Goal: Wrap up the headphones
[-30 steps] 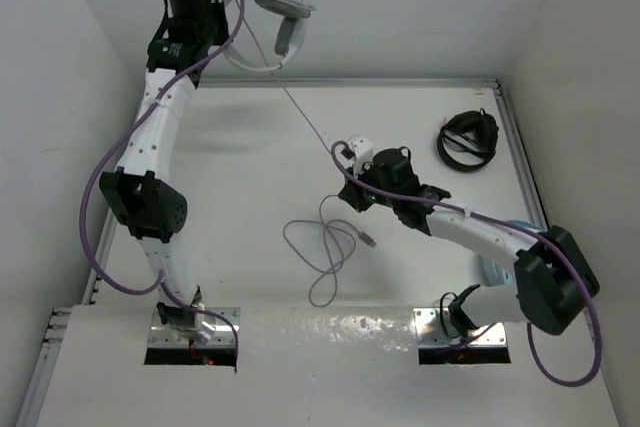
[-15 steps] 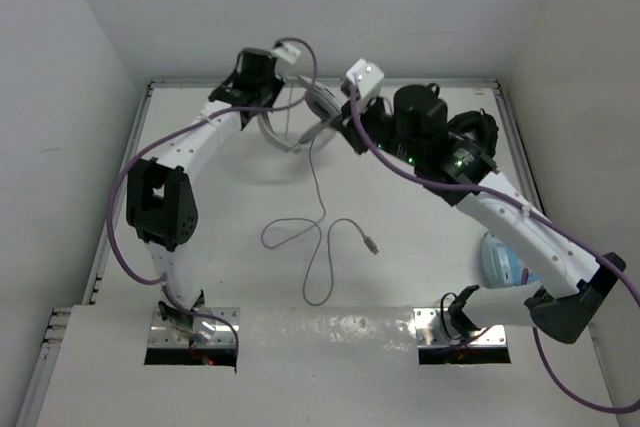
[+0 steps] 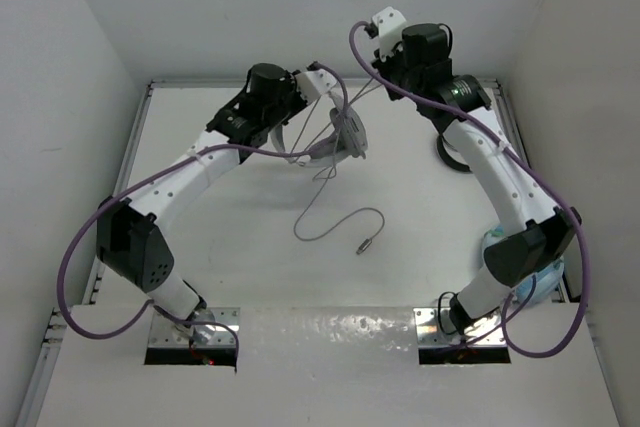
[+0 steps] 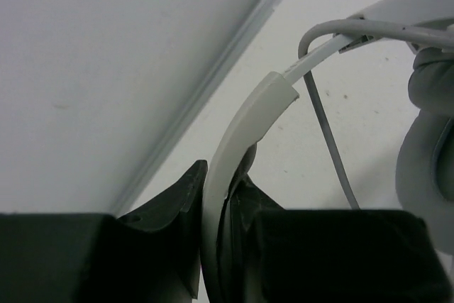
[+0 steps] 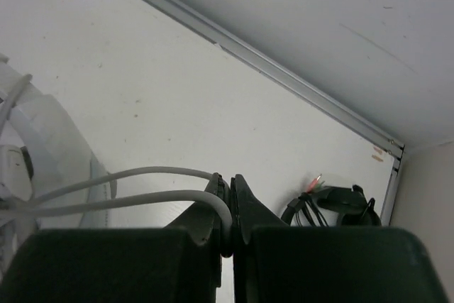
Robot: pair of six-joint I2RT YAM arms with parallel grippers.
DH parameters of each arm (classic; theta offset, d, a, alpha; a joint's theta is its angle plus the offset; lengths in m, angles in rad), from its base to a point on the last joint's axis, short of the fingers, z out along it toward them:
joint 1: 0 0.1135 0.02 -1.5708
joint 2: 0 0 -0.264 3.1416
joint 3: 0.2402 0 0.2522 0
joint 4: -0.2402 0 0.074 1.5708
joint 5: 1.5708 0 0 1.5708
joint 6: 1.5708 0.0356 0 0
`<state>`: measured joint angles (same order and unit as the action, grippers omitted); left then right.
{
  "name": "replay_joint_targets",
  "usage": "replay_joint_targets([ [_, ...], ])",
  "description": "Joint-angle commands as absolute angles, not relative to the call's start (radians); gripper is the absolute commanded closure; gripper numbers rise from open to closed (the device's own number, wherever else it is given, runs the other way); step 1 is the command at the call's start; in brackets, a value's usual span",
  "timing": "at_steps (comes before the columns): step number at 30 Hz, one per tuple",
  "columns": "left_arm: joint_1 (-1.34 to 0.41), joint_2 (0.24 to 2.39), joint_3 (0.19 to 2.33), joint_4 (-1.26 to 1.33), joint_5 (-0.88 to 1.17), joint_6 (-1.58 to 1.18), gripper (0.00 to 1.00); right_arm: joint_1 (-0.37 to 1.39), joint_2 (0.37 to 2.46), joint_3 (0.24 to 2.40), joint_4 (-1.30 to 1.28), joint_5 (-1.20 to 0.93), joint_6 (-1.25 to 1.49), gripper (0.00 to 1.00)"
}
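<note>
Left gripper [image 4: 215, 239]: My left tool is nearly shut. Its two black fingers [image 4: 174, 211] pinch the thin grey headband [image 4: 245, 122] between them.

Right gripper [image 5: 228, 211]: My right tool is shut. It pinches the thin grey cable [image 4: 329, 143] right at its tips.

Headphones [image 3: 350, 135]: The white headphones hang from my left tool, over the back middle of the table [image 3: 230, 227]. From above they sit between my two tools, nearer the left one. I cannot tell if any part of them touches the table.

Headband: In my left wrist view it curves up and away from the fingers toward the top right.

Earcup [image 4: 425, 154]: One soft grey earcup shows at the right edge of my left wrist view. It hangs off the far end of the headband.

Cable: From above, one part goes from the headphones up to my right tool at the back right. In my right wrist view, two grey strands come in from the left and meet at the fingertips. The rest drops down from the headphones and lies in a loose curl on the table.

Plug [image 3: 365, 244]: The end of the cable lies flat on the table, in front of the headphones and well apart from both tools.

Black headphones [image 5: 333, 204]: These lie at the back right corner of the table, mostly hidden behind my right arm from above. Nothing holds them.
</note>
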<state>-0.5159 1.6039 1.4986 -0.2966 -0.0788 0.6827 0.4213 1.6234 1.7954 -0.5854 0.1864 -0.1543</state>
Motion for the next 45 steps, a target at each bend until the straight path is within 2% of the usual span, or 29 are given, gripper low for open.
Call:
replay_joint_targets([
  [1, -0.537, 1.552, 1.445, -0.122, -0.17, 0.882, 1.0, 0.414, 1.591, 1.916, -0.6, 0.287, -0.176, 1.0],
  [4, -0.545, 1.543, 1.395, -0.022, -0.213, 0.996, 1.0, 0.416, 1.603, 1.972, -0.667, 0.292, -0.157, 1.0],
  [5, -0.543, 1.545, 1.381, 0.083, -0.254, 1.029, 1.0, 0.416, 1.609, 2.006, -0.74, 0.276, -0.137, 1.0],
  [8, -0.545, 1.586, 1.383, 0.208, -0.345, 1.118, 1.0, 0.417, 1.606, 2.109, -0.846, 0.163, -0.054, 1.0],
  [11, -0.538, 1.621, 1.433, 0.235, -0.359, 1.118, 1.0, 0.416, 1.562, 2.105, -0.876, 0.048, 0.047, 1.0],
  [13, -0.54, 1.609, 1.433, 0.226, -0.307, 1.12, 1.0, 0.416, 1.534, 2.071, -0.9, 0.046, 0.078, 1.0],
  [16, -0.545, 1.562, 1.407, 0.143, -0.172, 1.106, 1.0, 0.413, 1.52, 2.036, -0.902, 0.221, 0.034, 1.0],
  [19, -0.564, 1.51, 1.393, -0.068, -0.056, 1.06, 1.0, 0.4, 1.52, 2.005, -0.817, 0.284, -0.063, 1.0],
  [25, -0.638, 1.428, 1.38, -0.263, 0.11, 0.89, 1.0, 0.382, 1.56, 1.97, -0.556, 0.12, -0.114, 1.0],
  [29, -0.64, 1.425, 1.439, -0.365, 0.156, 0.77, 1.0, 0.333, 1.634, 2.005, -0.54, 0.04, -0.037, 1.0],
  [33, -0.638, 1.414, 1.489, -0.429, 0.186, 0.651, 1.0, 0.273, 1.631, 1.882, -0.46, -0.011, 0.03, 1.0],
  [36, -0.638, 1.428, 1.557, -0.482, 0.219, 0.562, 1.0, 0.264, 1.626, 1.777, -0.364, -0.136, 0.057, 1.0],
  [37, -0.637, 1.436, 1.603, -0.511, 0.228, 0.533, 1.0, 0.264, 1.629, 1.725, -0.341, -0.185, 0.072, 0.93],
  [38, -0.637, 1.449, 1.632, -0.524, 0.236, 0.473, 1.0, 0.264, 1.634, 1.694, -0.309, -0.237, 0.084, 0.58],
  [39, -0.634, 1.46, 1.669, -0.566, 0.257, 0.439, 1.0, 0.264, 1.638, 1.66, -0.235, -0.34, 0.098, 0.47],
  [41, -0.617, 1.506, 1.795, -0.615, 0.291, 0.35, 1.0, 0.262, 1.652, 1.539, -0.151, -0.425, 0.152, 0.29],
  [45, -0.592, 1.568, 2.001, -0.719, 0.292, 0.244, 1.0, 0.275, 1.68, 1.327, 0.133, -0.544, 0.291, 0.2],
])
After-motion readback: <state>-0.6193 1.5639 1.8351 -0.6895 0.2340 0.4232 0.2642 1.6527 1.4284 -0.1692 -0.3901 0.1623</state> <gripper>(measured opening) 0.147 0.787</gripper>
